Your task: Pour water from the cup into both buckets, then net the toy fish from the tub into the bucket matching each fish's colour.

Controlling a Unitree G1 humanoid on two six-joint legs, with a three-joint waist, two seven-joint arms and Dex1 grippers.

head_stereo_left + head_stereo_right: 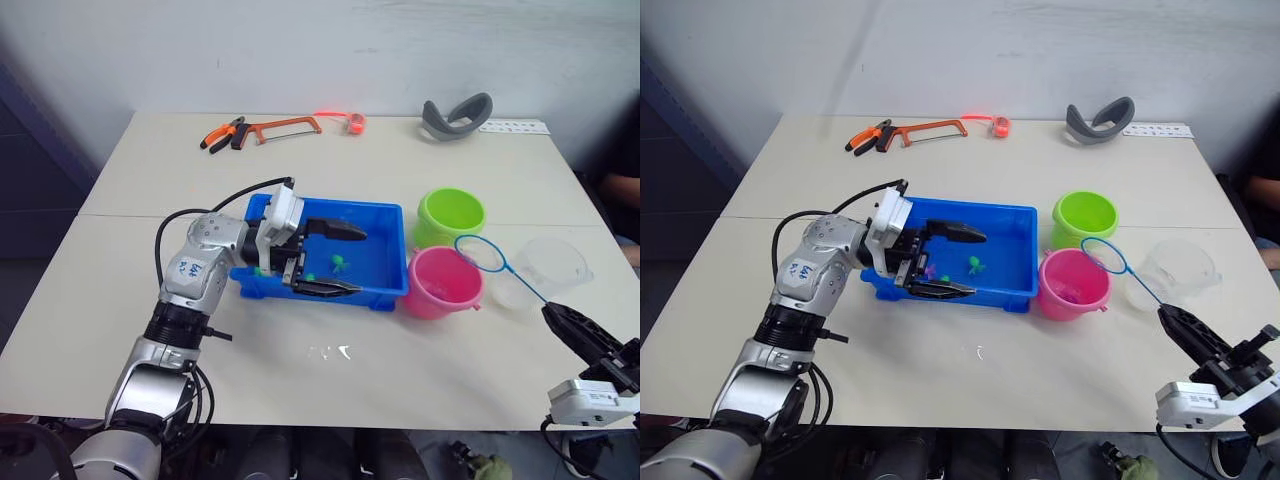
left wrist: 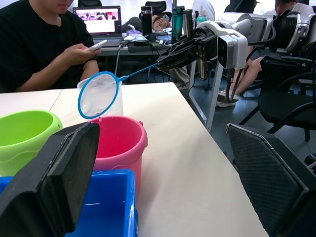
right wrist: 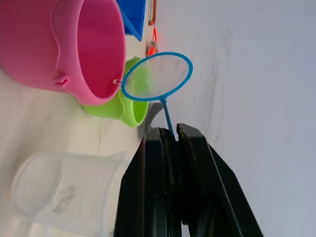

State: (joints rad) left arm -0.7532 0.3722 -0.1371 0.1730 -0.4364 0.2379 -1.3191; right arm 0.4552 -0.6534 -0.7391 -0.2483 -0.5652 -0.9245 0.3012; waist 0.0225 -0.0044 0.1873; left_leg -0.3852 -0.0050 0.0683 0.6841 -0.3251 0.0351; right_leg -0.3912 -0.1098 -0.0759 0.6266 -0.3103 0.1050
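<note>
Reaching across the blue tub [image 1: 385,225], the left gripper [image 1: 340,259] hovers with fingers spread over a green fish [image 1: 340,263]. Right gripper [image 3: 168,140] pinches the net [image 1: 478,252], its hoop raised between pink bucket [image 1: 440,282] and cup [image 1: 555,266].

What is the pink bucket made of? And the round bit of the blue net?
The small round pink bucket looks like smooth, slightly shiny moulded plastic. The blue-rimmed net hoop seems to be thin plastic or wire, holding fine see-through mesh, probably nylon.
</note>
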